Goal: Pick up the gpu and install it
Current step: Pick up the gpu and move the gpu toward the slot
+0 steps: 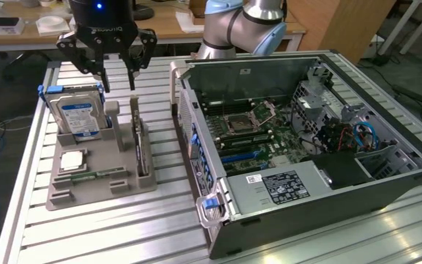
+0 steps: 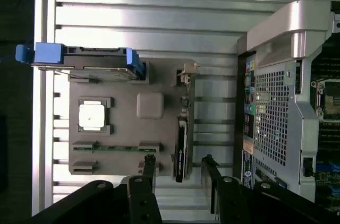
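Note:
The gpu [image 1: 139,137] is a thin dark card standing on edge in a slot of the grey holder tray [image 1: 101,192], on the tray's side nearest the computer case [image 1: 306,148]. My gripper [image 1: 119,87] hangs open a little above the card's far end, with nothing between its fingers. In the wrist view the gpu [image 2: 181,144] runs lengthwise between the two black fingertips [image 2: 150,160], and the gripper [image 2: 179,161] is not touching it. The case lies on its side with its panel off and the motherboard exposed.
The holder tray [image 2: 127,128] also carries a silver hard drive [image 1: 79,113] with a blue label in blue rails, a processor chip [image 1: 72,160] and a green memory stick [image 1: 90,177]. All of it rests on a slatted aluminium table [image 1: 123,231]. The open case [image 2: 287,102] stands close beside the tray.

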Action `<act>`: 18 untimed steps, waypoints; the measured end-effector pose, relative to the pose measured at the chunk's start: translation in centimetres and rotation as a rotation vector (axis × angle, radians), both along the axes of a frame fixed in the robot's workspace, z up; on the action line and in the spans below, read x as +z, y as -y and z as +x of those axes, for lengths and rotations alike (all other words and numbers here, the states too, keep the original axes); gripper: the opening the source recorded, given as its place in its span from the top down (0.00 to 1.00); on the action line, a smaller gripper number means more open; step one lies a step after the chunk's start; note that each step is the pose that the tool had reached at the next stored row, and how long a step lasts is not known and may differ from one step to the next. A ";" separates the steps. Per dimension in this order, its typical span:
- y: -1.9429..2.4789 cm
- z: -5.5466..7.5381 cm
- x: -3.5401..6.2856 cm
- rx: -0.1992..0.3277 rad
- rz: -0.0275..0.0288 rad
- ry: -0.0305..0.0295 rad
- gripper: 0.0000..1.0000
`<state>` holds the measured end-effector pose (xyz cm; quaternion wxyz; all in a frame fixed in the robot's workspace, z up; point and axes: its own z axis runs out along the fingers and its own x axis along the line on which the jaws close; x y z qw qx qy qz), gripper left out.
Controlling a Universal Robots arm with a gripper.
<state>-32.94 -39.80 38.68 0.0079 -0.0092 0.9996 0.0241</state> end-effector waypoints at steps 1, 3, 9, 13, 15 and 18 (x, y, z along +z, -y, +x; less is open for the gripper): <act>0.00 0.0 -0.02 0.019 -0.0004 0.0000 0.53; 0.01 0.0 -0.12 0.040 -0.0035 -0.0001 0.53; 0.01 0.0 -1.11 0.046 -0.0065 -0.0001 0.53; 0.10 0.0 -1.82 0.046 -0.0065 -0.0001 0.53; 0.16 0.0 -2.17 0.046 -0.0065 -0.0001 0.53; 0.26 0.0 -2.47 0.046 -0.0100 -0.0001 0.53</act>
